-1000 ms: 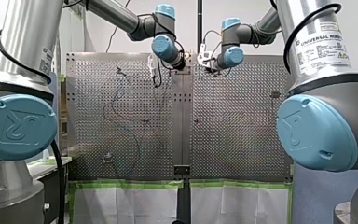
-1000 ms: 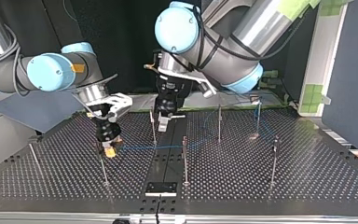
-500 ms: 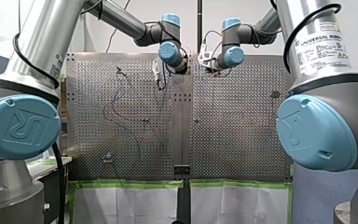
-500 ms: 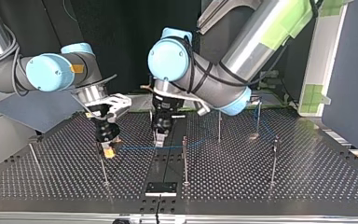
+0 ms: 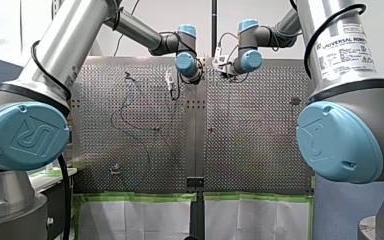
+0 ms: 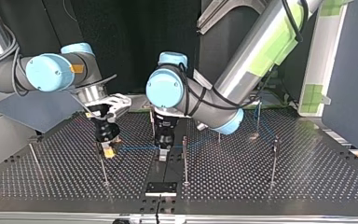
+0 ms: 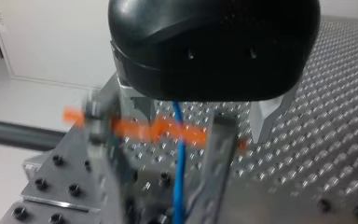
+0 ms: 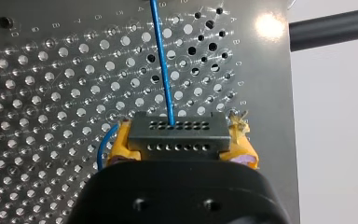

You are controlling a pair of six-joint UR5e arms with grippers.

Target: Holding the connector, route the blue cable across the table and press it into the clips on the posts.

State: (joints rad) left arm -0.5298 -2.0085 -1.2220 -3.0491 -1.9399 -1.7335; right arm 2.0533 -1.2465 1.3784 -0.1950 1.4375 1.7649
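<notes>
The dark grey connector (image 8: 177, 134) sits between the yellow pads (image 8: 120, 145) of my right gripper (image 8: 181, 142), which is shut on it just above the table, at the top view's left (image 6: 108, 150). From it the blue cable (image 6: 137, 148) runs across the plates toward the top view's right. My left gripper (image 6: 162, 155) hangs low over that cable at the middle seam. In the left wrist view the cable (image 7: 180, 154) passes between its metal fingers (image 7: 265, 119), which stand apart without touching it. A thin post (image 6: 185, 158) stands just beside this gripper.
Several more thin posts rise from the perforated table, among them one near the connector (image 6: 103, 169) and one at the top view's right (image 6: 274, 161). A small black plate (image 6: 161, 188) lies at the near edge. Loose blue cable loops over the front view's left plate (image 5: 130, 117).
My left arm has swung forward and down, bringing its gripper from above the table to straddle the cable at the seam. My right gripper and the connector have stayed put.
</notes>
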